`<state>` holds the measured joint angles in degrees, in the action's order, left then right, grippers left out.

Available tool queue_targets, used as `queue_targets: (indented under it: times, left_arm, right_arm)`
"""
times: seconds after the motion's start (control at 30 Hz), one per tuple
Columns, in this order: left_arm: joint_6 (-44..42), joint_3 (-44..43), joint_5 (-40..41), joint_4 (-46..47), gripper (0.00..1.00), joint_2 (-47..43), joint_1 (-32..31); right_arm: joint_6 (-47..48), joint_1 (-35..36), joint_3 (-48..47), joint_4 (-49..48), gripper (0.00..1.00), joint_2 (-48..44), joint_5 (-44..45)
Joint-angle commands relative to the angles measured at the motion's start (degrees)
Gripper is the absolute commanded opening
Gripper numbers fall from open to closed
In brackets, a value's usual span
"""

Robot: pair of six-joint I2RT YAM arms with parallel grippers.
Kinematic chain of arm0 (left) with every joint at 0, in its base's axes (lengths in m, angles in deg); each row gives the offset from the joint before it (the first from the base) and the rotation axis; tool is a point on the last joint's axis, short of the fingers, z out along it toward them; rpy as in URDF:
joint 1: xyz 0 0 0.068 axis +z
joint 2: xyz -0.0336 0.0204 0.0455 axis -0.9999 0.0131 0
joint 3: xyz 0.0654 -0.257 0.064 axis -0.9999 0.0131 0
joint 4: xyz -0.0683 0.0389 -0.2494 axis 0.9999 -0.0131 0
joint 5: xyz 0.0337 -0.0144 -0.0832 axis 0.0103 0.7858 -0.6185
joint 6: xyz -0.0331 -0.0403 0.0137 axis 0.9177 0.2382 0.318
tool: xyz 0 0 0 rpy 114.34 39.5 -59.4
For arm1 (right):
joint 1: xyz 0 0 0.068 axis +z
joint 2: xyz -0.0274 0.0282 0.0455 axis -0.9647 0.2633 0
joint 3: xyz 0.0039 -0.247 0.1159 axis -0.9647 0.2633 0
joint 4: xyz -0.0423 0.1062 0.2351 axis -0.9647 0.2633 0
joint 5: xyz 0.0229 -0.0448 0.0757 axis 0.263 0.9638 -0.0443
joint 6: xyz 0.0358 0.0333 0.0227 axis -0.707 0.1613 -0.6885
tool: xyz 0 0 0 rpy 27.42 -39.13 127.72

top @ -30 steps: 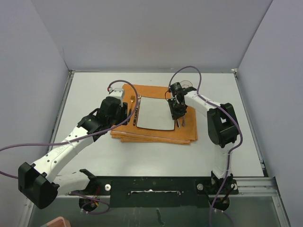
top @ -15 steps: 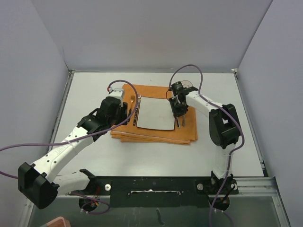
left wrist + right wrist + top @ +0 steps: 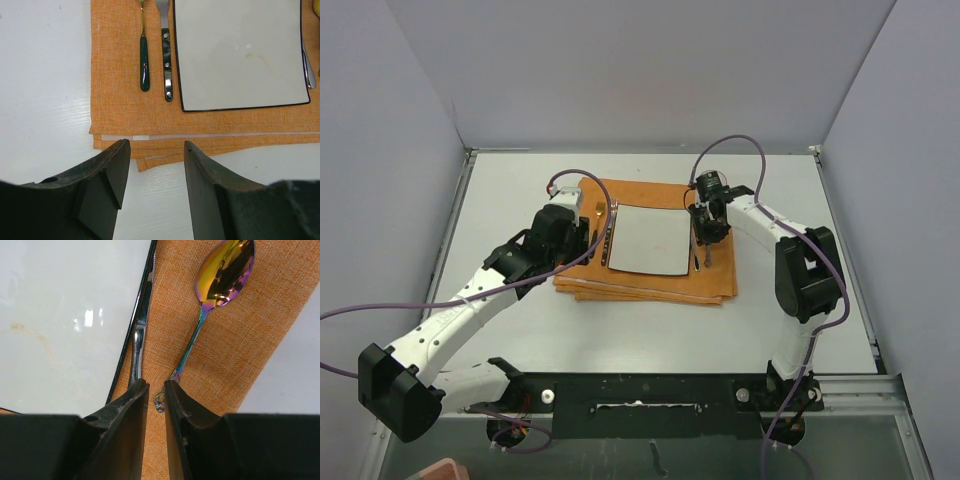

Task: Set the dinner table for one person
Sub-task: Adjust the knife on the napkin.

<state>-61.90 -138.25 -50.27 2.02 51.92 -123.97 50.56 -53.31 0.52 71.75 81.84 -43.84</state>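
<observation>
Right of the plate (image 3: 60, 315), the right gripper (image 3: 156, 387) is hovering part-open over the spoon (image 3: 222, 275) handle. The left gripper (image 3: 156, 147) is hovering open.

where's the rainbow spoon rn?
Right wrist view: the iridescent spoon lies on the orange mat, right of the knife beside the white plate, its handle tip between the right gripper's fingertips.

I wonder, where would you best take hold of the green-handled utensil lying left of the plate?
Probably mid-handle, from straight above, closing across its width: the green-handled utensil lies flat on the orange mat, and the black-handled utensil lies parallel close beside it, leaving only a narrow gap.
</observation>
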Motion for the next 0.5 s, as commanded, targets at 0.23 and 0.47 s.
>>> queue_targets:
  times: [0.23, 0.47]
  left_arm:
    - [0.91, -2.84, 0.33, 1.27, 0.45, -0.12, 0.19]
    - [1.11, -2.97, 0.15, 1.82, 0.45, 0.57, 0.18]
  right_arm:
    - [1.39, 0.37, 1.05, -2.53, 0.22, -1.71, -0.89]
    - [1.05, 1.11, 1.34, -2.75, 0.22, -0.78, -1.48]
